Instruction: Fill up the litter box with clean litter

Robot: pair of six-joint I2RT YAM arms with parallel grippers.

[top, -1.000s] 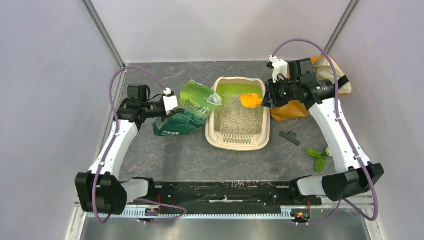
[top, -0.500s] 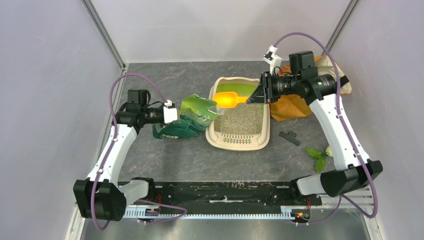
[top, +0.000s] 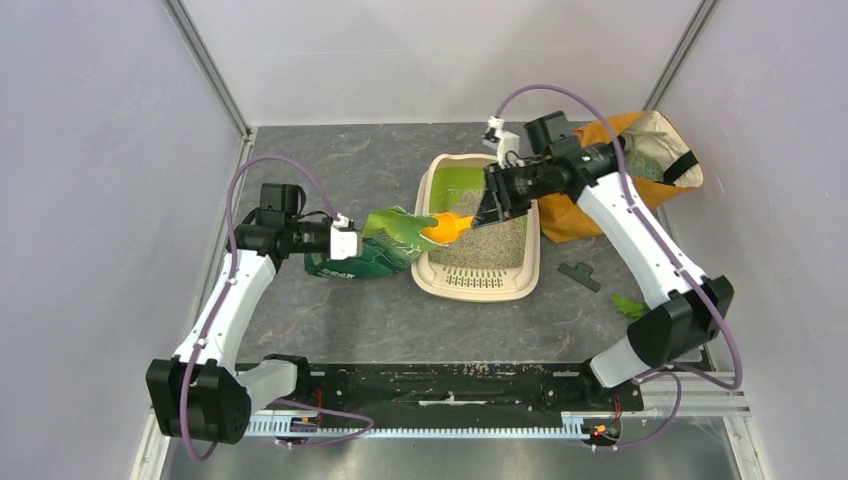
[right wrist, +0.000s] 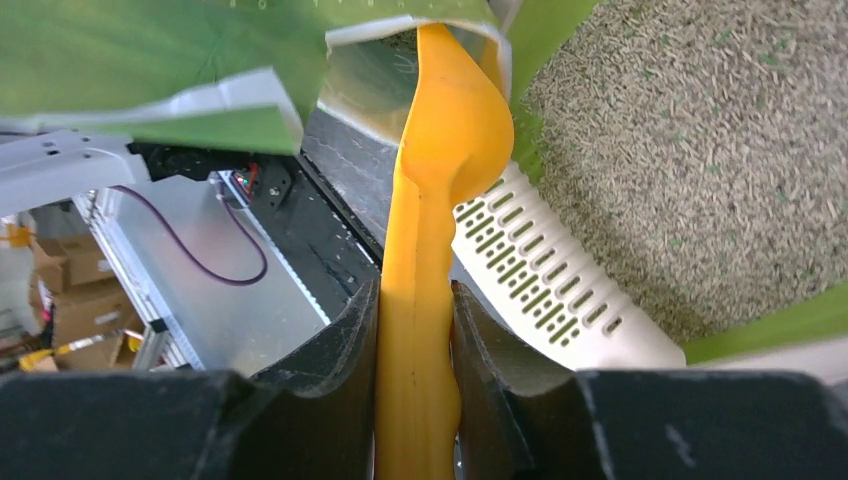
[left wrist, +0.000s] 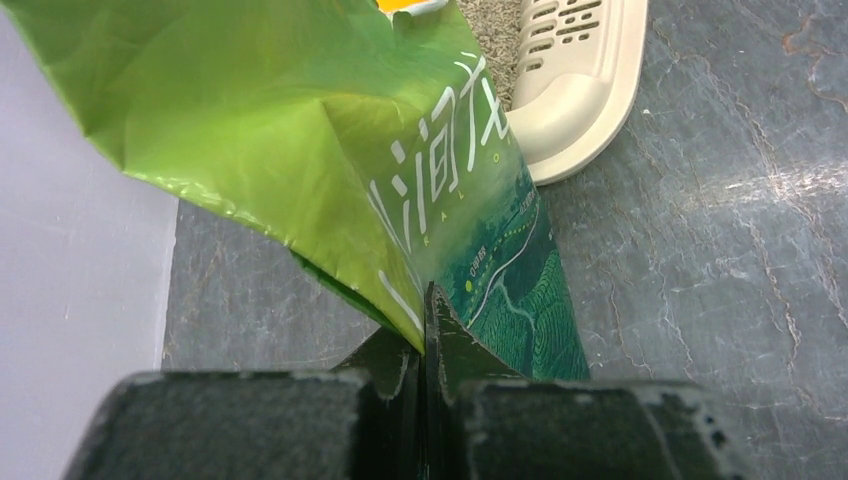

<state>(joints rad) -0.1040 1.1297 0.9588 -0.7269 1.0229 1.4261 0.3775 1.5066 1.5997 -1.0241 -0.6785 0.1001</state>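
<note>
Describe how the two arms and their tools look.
The left arm and right arm share white links, black joints and bulky black bases. A purple cable loops along each. The left tool and right tool have matte black fingers, with a small white block beside each wrist.

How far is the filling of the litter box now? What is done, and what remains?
Done: clean litter covers most of the litter box floor. In hand: the left gripper pinches the green bag; the right gripper holds the orange scoop, its bowl at the bag's mouth. Left: the far end shows bare green, so more scoops seem needed.
</note>
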